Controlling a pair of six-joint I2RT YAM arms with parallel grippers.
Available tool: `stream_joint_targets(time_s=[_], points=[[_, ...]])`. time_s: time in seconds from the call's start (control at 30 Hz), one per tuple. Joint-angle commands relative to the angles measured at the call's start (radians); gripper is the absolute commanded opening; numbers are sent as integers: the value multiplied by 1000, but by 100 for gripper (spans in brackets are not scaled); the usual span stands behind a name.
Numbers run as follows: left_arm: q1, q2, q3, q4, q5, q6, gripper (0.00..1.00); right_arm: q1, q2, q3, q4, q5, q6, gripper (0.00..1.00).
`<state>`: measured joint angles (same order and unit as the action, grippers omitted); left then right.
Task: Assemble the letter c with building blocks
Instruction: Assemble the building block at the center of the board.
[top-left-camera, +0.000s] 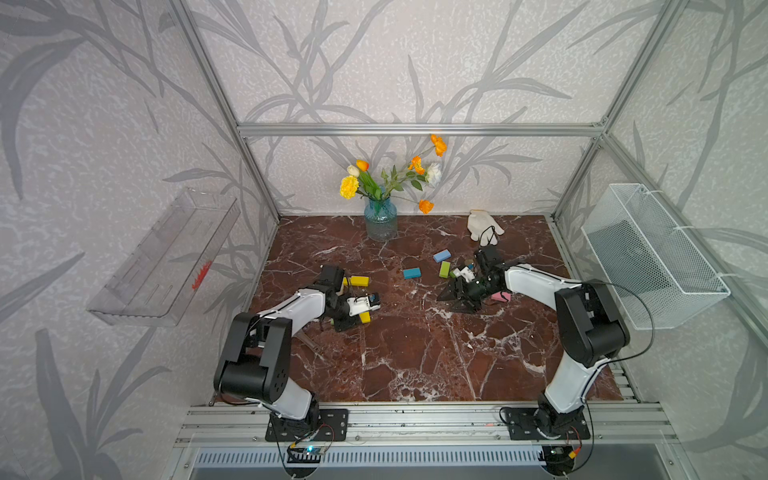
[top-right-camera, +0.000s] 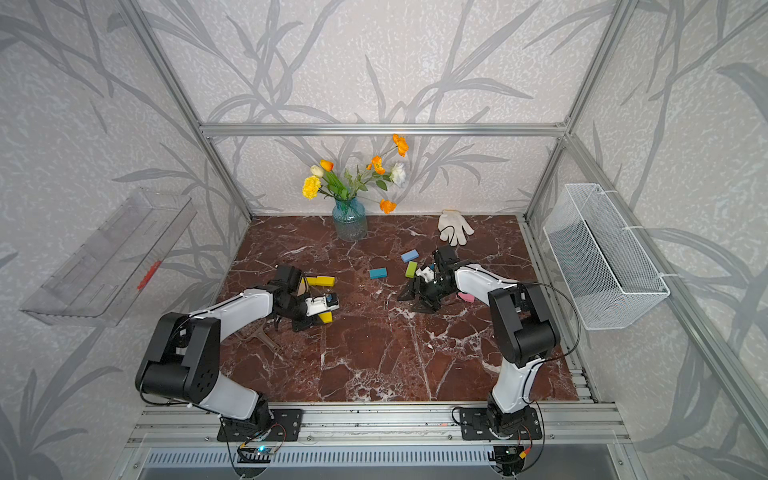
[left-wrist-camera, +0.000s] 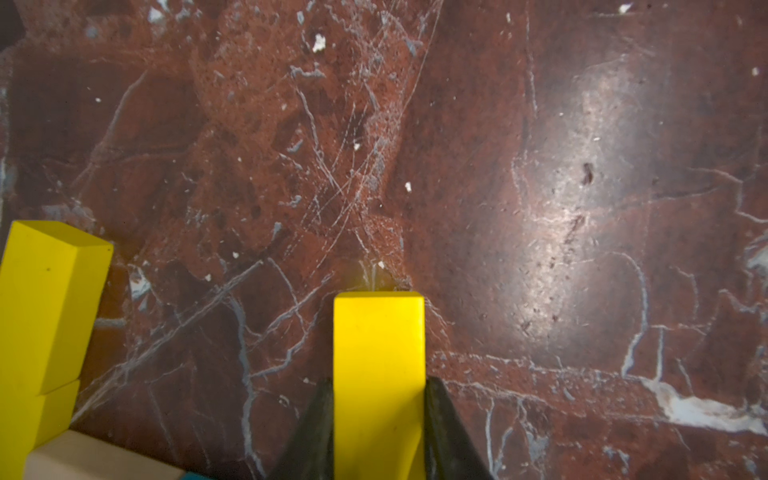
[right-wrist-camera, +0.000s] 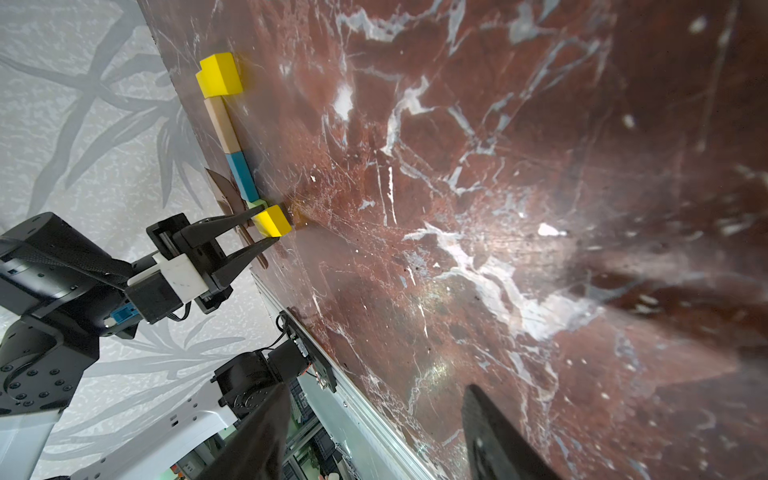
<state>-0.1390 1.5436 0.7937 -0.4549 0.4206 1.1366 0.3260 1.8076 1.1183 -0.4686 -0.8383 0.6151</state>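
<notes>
The left gripper (left-wrist-camera: 379, 380) pinched a yellow block (left-wrist-camera: 379, 345) low at the table (left-wrist-camera: 540, 208), by the end of the row of blocks (right-wrist-camera: 232, 137), well before the vase (top-left-camera: 380, 222). Its arm reached low. The right gripper (right-wrist-camera: 374, 415) stood spread, holding nothing. The vase held flowers (top-left-camera: 390, 174).

pink block (top-left-camera: 500, 296) half hidden behind R arm (top-left-camera: 536, 280), tan block (left-wrist-camera: 95, 461) cut off at pic edge
</notes>
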Motion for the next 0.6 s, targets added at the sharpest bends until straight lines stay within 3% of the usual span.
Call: stream_joint_targets(time_s=[0.0, 0.27, 0.4, 0.47, 0.57], points=[[7, -24, -4, -16, 5, 104, 31, 5, 7, 23, -13, -1, -3, 65], [7, -63, -13, 12, 16, 80, 54, 20, 5, 40, -37, 7, -35, 65], [7, -100, -9, 13, 46, 45, 61, 41, 9, 62, -74, 7, -73, 65], [6, -127, 0, 12, 74, -6, 62, 58, 17, 80, -94, 5, -101, 63], [6, -183, 18, 23, 113, -179, 62, 97, 38, 120, -131, 6, -152, 63]])
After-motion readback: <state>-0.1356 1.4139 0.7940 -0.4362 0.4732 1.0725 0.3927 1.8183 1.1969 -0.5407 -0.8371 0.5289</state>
